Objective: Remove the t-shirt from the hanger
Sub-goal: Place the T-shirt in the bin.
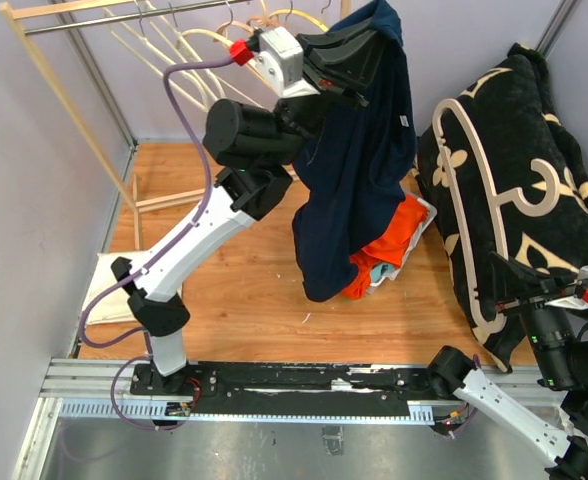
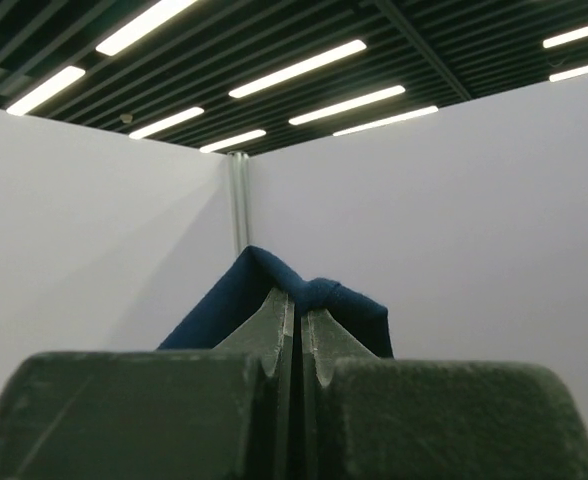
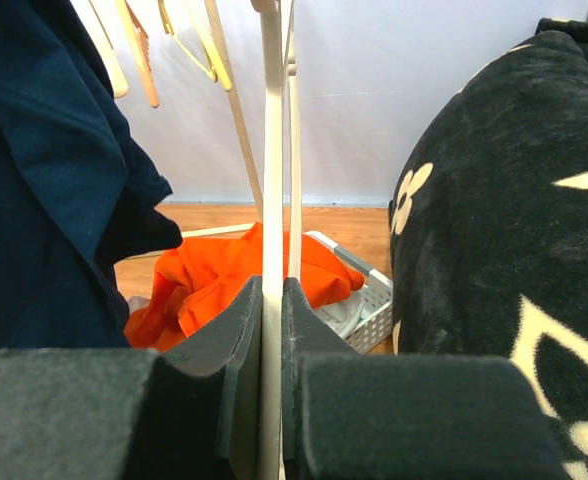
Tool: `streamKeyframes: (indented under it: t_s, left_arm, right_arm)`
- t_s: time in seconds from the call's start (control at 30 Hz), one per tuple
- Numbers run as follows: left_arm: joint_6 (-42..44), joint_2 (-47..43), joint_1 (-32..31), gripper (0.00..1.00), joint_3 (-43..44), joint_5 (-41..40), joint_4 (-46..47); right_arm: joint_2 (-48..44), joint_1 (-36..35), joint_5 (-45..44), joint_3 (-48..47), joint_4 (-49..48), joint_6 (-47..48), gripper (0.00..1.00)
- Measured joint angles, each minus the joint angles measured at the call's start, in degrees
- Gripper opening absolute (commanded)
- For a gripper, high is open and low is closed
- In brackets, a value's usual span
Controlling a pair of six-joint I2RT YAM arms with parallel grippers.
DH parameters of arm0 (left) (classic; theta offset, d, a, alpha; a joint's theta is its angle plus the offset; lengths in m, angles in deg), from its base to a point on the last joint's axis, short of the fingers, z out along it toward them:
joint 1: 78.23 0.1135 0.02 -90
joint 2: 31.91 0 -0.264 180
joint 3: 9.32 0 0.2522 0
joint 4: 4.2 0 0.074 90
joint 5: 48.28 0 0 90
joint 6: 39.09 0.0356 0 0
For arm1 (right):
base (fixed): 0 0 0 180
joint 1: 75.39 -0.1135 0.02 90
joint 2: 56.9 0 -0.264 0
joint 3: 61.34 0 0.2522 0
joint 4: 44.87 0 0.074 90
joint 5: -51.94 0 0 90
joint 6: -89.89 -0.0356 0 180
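We note the left gripper point(image 2: 296, 300) raised high beside the clothes rack point(image 1: 124, 17), its fingers pressed together on a fold of the navy t-shirt point(image 1: 359, 170). The shirt hangs from this grip above the white basket point(image 3: 374, 300) of orange clothing point(image 1: 396, 238). The right gripper point(image 3: 272, 290), low at the right, clamps narrowly on the cream hanger point(image 3: 272, 150).

Count: left arm point(image 1: 224, 215) + right arm point(image 1: 514, 400) = 2. 1 t-shirt point(image 1: 359, 150), 1 rack point(image 1: 44, 70), 1 basket point(image 3: 369, 300), 1 orange garment point(image 1: 389, 245), 1 cushion point(image 1: 504, 180). Rack hangers point(image 1: 189, 60): several, overlapping, exact number unreadable. Plus 1 hanger point(image 3: 272, 150) close-up, right wrist view.
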Motion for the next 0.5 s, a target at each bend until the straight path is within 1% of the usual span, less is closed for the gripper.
streamKeyframes:
  t_s: [0.1, 0.27, 0.5]
  left_arm:
    - [-0.17, 2.97, 0.0, 0.0, 0.59, 0.72, 2.16]
    - [-0.28, 8.22, 0.0, 0.0, 4.04, 1.51, 2.47]
    - [0.74, 11.67, 0.0, 0.01, 4.63, 1.62, 2.69]
  right_arm:
    - [-0.17, 0.0, -0.46, 0.0, -0.02, 0.48, 0.01]
    - [-0.83, 0.0, -1.01, 0.0, -0.26, 0.94, 0.01]
    - [-2.01, 0.0, -2.03, -0.02, -0.31, 1.4, 0.01]
